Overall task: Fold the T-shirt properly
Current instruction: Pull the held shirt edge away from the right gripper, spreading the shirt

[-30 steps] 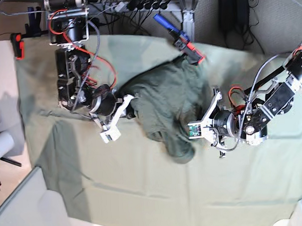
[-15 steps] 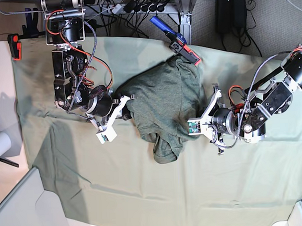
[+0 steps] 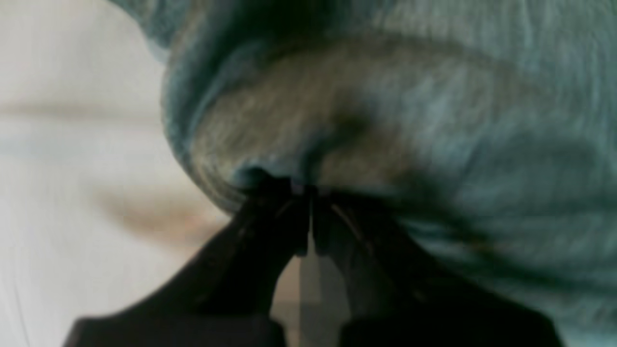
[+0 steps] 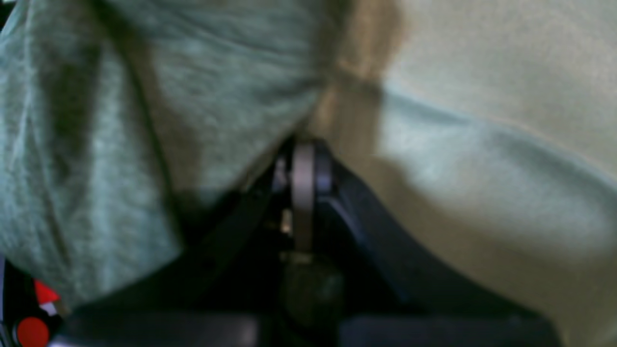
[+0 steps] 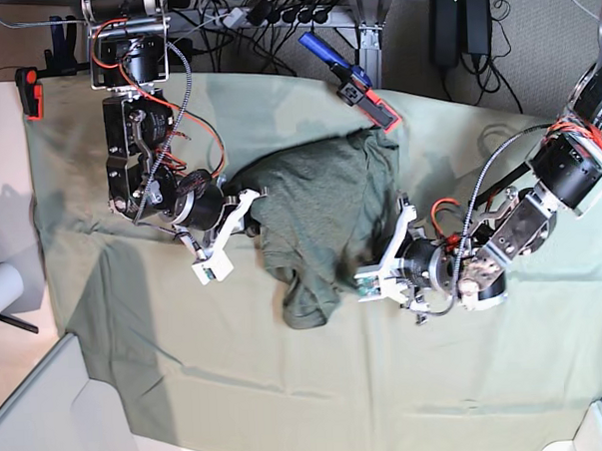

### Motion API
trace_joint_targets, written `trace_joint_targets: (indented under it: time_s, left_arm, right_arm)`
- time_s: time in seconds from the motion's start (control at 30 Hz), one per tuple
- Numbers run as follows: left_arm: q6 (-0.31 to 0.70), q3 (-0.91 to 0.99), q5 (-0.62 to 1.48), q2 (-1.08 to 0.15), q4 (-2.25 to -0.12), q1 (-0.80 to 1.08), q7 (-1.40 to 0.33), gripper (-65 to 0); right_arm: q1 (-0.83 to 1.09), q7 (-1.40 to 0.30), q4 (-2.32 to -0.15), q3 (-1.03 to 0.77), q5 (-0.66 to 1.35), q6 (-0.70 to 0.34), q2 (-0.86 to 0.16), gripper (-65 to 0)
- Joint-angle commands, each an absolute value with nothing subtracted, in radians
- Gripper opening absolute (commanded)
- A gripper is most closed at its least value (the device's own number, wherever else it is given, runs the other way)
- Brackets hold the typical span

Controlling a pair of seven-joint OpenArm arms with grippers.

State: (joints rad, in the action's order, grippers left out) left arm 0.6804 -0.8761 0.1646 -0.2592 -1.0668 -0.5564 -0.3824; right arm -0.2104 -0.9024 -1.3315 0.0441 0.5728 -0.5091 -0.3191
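From the base view you see the T-shirt [image 5: 325, 209] bunched in a rumpled heap mid-surface on the pale green cloth [image 5: 288, 386], with one arm at each side. Only your wrist views settle the grips: the left gripper [image 3: 303, 193] has its dark jaws clenched on a puckered fold of shirt, and the right gripper [image 4: 301, 159] is clamped at the shirt's edge. Up close the knit looks heathered, thin and wrinkly.

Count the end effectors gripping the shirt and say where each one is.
2. The right end effector is shut on the T-shirt at its edge on the base view's left; the left end effector is shut on its opposite edge. No others show.
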Motion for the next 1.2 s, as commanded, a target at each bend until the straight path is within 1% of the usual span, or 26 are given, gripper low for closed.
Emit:
trace_joint_targets:
  time_s: [0.0, 0.17, 0.3, 0.4, 0.5, 0.63, 0.77, 0.87, 0.97, 1.1, 1.13, 1.17]
  left_arm:
    - [0.67, -0.877, 0.143, -0.237, -1.052, -0.58, -0.375, -65.0]
    - [0.67, -0.877, 0.102, -0.171, -0.977, -0.621, -0.337, -65.0]
    - [0.667, -0.877, 0.111, -0.176, -0.972, -0.647, -0.355, -65.0]
    - [0.654, -0.875, 0.116, -0.212, -0.993, -0.654, -0.355, -65.0]
    - [0.644, -0.875, 0.149, -0.274, -1.04, -0.652, -0.356, -65.0]
    - [0.643, -0.875, 0.206, -0.367, -1.135, -0.648, -0.361, -65.0]
    - [0.63, -0.863, 0.246, -0.43, -1.246, -0.647, -0.389, -65.0]
    - [0.622, -0.826, 0.321, -0.447, -1.322, -0.644, -0.454, -63.2]
    - [0.623, -0.775, 0.385, -0.455, -1.374, -0.642, -0.497, -62.8]
    - [0.684, -0.714, 0.467, -0.455, -1.386, -0.642, -0.522, -62.6]
    - [0.698, -0.71, 0.487, -0.455, -1.386, -0.642, -0.527, -60.4]
    - [0.698, -0.71, 0.498, -0.455, -1.386, -0.642, -0.535, -56.7]
  right_arm:
    - [-0.218, -0.928, -1.343, 0.041, 0.569, -0.523, -0.33, -65.0]
    - [-0.218, -0.949, -1.343, 0.041, 0.599, -0.523, -0.33, -65.0]
    - [-0.204, -0.951, -1.344, 0.041, 0.639, -0.524, -0.33, -65.0]
    - [-0.171, -0.951, -1.349, 0.041, 0.655, -0.524, -0.33, -65.0]
    - [-0.133, -0.944, -1.373, 0.041, 0.655, -0.524, -0.329, -65.0]
    - [-0.084, -0.943, -1.439, 0.041, 0.65, -0.524, -0.33, -65.0]
    - [-0.065, -0.944, -1.484, 0.041, 0.651, -0.524, -0.33, -65.0]
    - [-0.067, -0.941, -1.5, 0.041, 0.634, -0.523, -0.33, -65.0]
    - [-0.069, -0.939, -1.515, 0.037, 0.619, -0.523, -0.33, -65.0]
    - [-0.072, -0.938, -1.515, 0.009, 0.617, -0.523, -0.33, -65.0]
    - [-0.071, -0.939, -1.515, -0.001, 0.617, -0.523, -0.33, -65.0]
    - [-0.072, -0.939, -1.515, -0.008, 0.617, -0.523, -0.33, -65.0]
